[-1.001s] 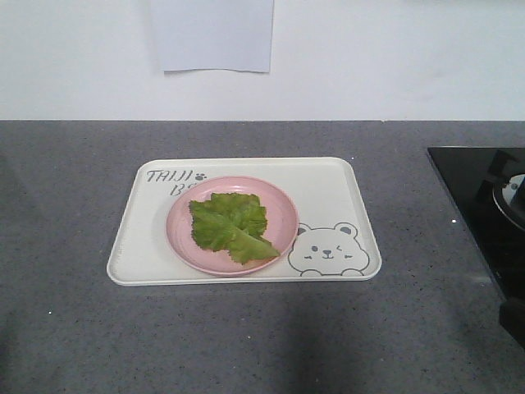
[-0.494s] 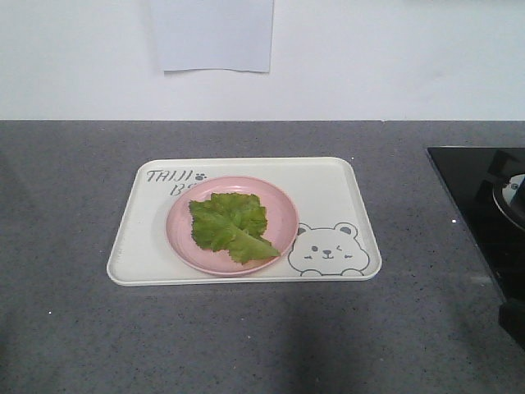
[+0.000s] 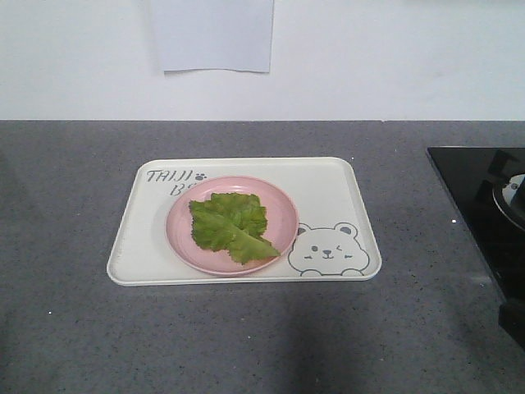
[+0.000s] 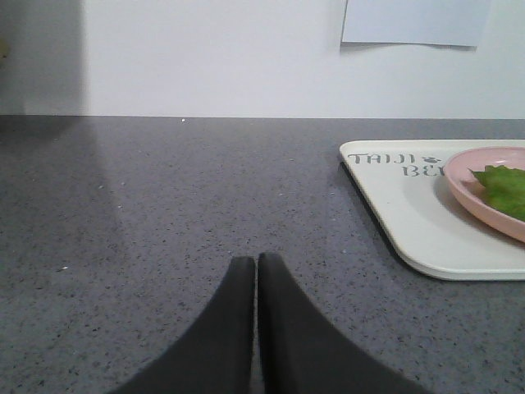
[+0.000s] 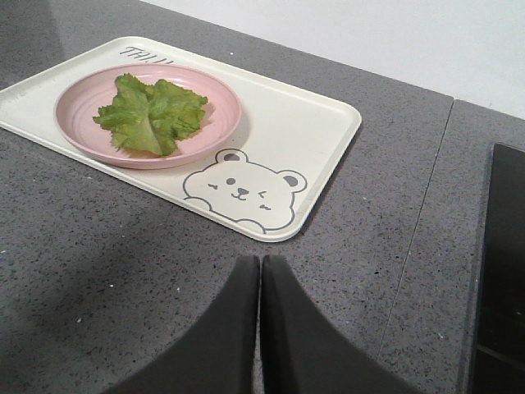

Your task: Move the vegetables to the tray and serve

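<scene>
The grey desk (image 3: 66, 328) carries the cream tray (image 3: 328, 180), its long axis running left to right along the desk in the front view. On the tray's left-centre sits a round pink plate (image 3: 279, 205), and the lettuce leaf (image 3: 231, 226) lies on that plate, midrib slanting toward the tray's bear drawing (image 3: 328, 250).

The left pincer (image 4: 256, 267) has both fingers pressed together with nothing between them; the tray lies ahead and to its right. The right pincer (image 5: 260, 264) is likewise closed on nothing, with the tray ahead and to its left, and it looks the nearer.

Of the wrist views, only the right one shows the whole leaf; the left wrist view catches just part of the tray, the plate and the leaf. The front and right wrist views show the black hob (image 3: 480, 213) right of the tray.
</scene>
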Robot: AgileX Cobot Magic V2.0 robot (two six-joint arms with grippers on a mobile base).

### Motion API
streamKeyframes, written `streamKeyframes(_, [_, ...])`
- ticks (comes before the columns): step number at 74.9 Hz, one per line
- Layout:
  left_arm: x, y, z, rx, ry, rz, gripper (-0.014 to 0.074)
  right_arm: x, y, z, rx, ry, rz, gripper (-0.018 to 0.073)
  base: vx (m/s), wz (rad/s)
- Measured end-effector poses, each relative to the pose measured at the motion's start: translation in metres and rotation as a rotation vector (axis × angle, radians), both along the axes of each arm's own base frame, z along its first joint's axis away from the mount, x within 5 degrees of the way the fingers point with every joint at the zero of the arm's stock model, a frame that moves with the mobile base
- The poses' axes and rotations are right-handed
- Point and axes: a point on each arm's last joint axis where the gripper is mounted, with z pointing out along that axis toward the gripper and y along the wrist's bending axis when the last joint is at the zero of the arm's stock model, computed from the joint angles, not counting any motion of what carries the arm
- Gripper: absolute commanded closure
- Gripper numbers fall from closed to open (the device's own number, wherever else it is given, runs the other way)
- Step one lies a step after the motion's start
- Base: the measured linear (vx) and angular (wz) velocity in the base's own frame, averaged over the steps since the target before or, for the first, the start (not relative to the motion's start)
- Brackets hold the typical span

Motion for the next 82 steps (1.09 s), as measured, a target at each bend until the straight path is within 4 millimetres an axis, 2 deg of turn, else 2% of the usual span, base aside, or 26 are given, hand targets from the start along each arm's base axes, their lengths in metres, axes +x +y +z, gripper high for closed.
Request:
streamKeyframes(68, [0.0,0.0,0.0,0.0,0.0,0.0,0.0602,-0.0001,-0.001,-0.0013,-0.033,0.003,0.001,0.0565,0.0,0.0])
streamKeyframes(82, [0.0,0.0,0.0,0.0,0.0,0.0,0.0602,0.0024,-0.0089,-0.0022,-0.007,0.025,-0.11,0.0562,0.0,0.0])
